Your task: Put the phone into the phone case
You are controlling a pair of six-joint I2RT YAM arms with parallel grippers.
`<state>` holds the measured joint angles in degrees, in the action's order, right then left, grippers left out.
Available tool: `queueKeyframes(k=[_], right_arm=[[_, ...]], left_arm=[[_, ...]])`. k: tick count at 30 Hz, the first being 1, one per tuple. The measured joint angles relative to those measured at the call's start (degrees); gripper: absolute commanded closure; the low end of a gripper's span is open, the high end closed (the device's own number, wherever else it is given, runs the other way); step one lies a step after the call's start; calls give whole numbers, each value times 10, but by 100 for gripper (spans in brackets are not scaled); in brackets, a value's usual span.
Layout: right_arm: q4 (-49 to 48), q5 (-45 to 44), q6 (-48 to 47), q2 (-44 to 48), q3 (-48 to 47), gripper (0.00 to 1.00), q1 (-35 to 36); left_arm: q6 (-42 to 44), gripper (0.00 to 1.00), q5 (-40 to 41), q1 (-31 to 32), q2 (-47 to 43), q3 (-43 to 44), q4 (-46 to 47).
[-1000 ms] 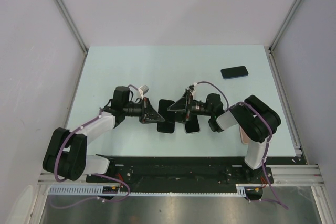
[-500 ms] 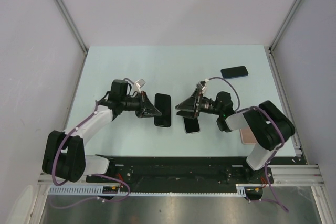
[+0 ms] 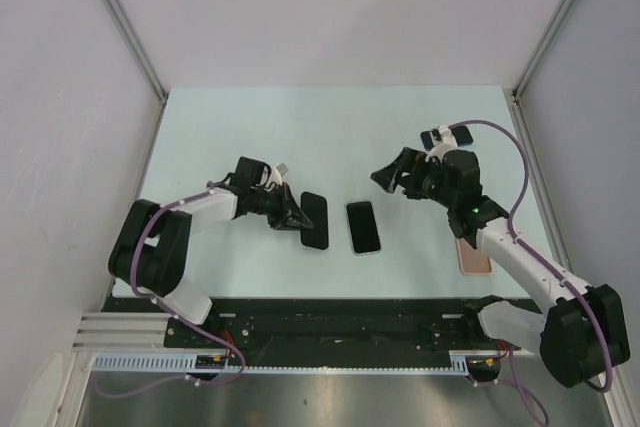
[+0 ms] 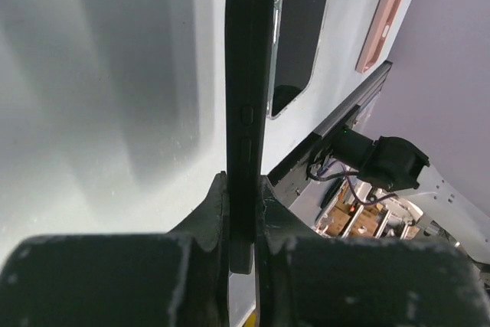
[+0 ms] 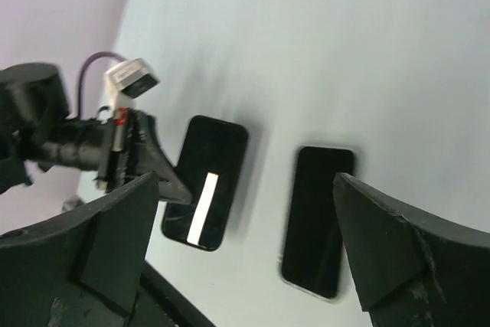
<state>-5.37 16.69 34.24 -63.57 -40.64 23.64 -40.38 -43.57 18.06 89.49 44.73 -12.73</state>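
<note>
A black phone (image 3: 314, 219) with side buttons is held above the pale table. My left gripper (image 3: 293, 216) is shut on its left edge; the left wrist view (image 4: 243, 189) shows the phone edge-on (image 4: 249, 74) between the jaws. A second black slab with a thin pale rim (image 3: 364, 227) lies just to its right, apart from it. It also shows in the left wrist view (image 4: 302, 28) and the right wrist view (image 5: 318, 220). My right gripper (image 3: 393, 175) is open, empty and raised above the table, up and right of both. In its wrist view (image 5: 246, 181) the held phone (image 5: 207, 181) shows a bright reflection.
A pink case (image 3: 472, 259) lies near the front right edge, partly under my right arm. It also shows in the left wrist view (image 4: 383, 17). Another black phone (image 3: 432, 137) lies at the far right, partly hidden by the right wrist. Grey walls enclose the table.
My right gripper has swung up and away to the right. My left gripper has lowered the black phone toward the table, still holding it.
</note>
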Motion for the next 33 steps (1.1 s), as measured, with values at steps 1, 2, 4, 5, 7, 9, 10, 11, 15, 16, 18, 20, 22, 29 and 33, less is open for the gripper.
queueKeyframes(k=[1, 2, 4, 5, 7, 9, 10, 11, 15, 16, 18, 20, 22, 29, 33], right_arm=[[16, -3, -3, 0, 0, 0, -17], [29, -2, -7, -3, 0, 0, -31], [52, 30, -21, -26, 0, 4, -74], [65, 50, -24, -46, 0, 7, -93], [83, 56, -26, -67, 0, 10, -118], [106, 54, -28, -82, 0, 13, -128], [118, 54, -28, -83, 0, 13, -129], [125, 52, -28, -83, 0, 13, -129], [146, 37, -28, -79, 0, 13, -134], [153, 29, -28, -77, 0, 13, -137], [164, 15, -29, -73, 0, 13, -141], [177, 7, -35, -71, -3, 12, -143], [192, 2, -44, -71, -12, 12, -144], [237, -11, -65, -71, -49, 11, -153], [260, -18, -64, -75, -54, 11, -171]], left_arm=[[-4, 100, 0, 6, 11, 0, 11], [-10, 100, 0, 14, 24, 1, 22], [-19, 100, -1, 26, 48, 1, 42], [-23, 100, -1, 31, 58, 1, 50], [-28, 100, 0, 40, 75, 1, 61], [-31, 96, -2, 46, 88, 1, 72], [-31, 94, -3, 47, 91, 1, 77], [-32, 89, -3, 49, 94, 2, 82], [-32, 71, 1, 55, 100, 5, 87], [-32, 65, 5, 56, 100, 5, 85], [-32, 59, 16, 59, 100, 5, 75], [-31, 53, 25, 60, 100, 5, 64], [-27, 50, 36, 60, 100, 5, 48], [-5, 43, 92, 62, 67, 28, -39], [21, 26, 110, 62, 51, 77, -92]])
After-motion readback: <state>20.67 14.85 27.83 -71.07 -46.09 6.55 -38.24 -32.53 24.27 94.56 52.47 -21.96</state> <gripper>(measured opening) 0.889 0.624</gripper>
